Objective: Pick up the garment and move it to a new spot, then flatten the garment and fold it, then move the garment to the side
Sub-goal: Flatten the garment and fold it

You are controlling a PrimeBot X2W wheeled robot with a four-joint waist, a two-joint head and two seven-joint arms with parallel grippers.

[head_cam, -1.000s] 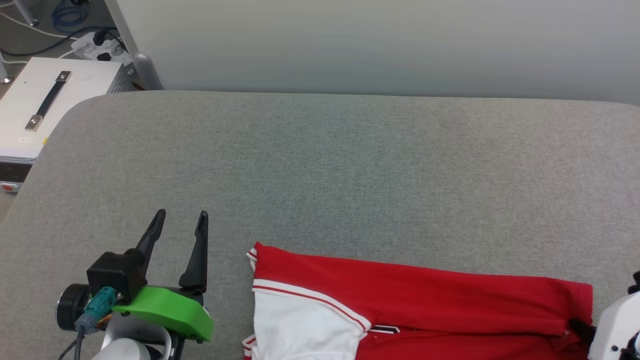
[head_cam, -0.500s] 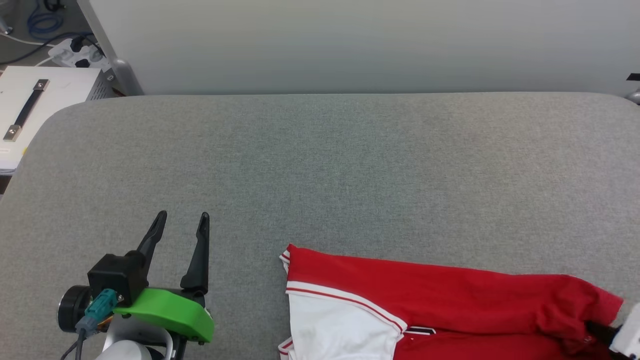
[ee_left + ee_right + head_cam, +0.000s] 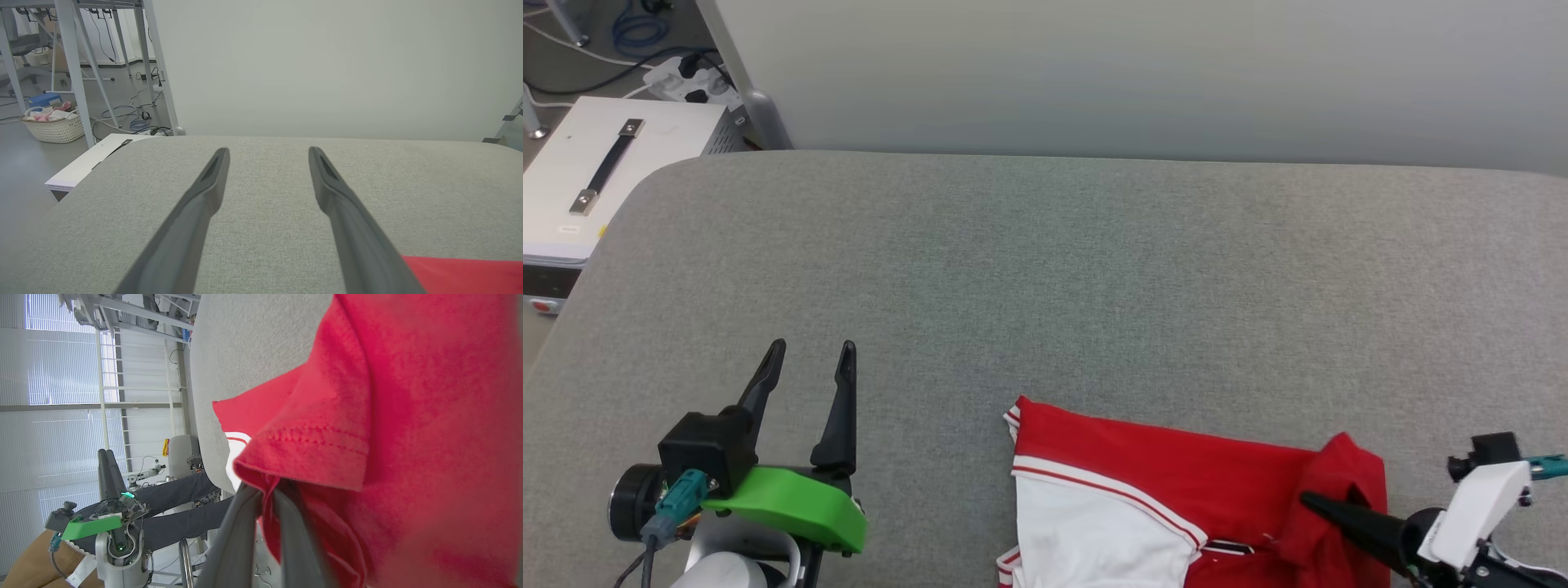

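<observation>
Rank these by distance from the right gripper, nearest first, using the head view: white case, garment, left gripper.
1. garment, lower right, clamped by the shut right gripper.
2. left gripper, open, lower left.
3. white case, off the table, far upper left.

A white handled case (image 3: 654,175) sits beside the grey table (image 3: 1054,269).

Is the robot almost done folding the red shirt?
Not yet. Done: the garment lies mostly flat on the grey table. In hand: the right gripper is shut on a red edge, raised and turned over the rest of the cloth, so a fold looks under way. The left gripper is open, holding nothing, apart from it. Left: finishing the folds, then moving it to the side.
</observation>
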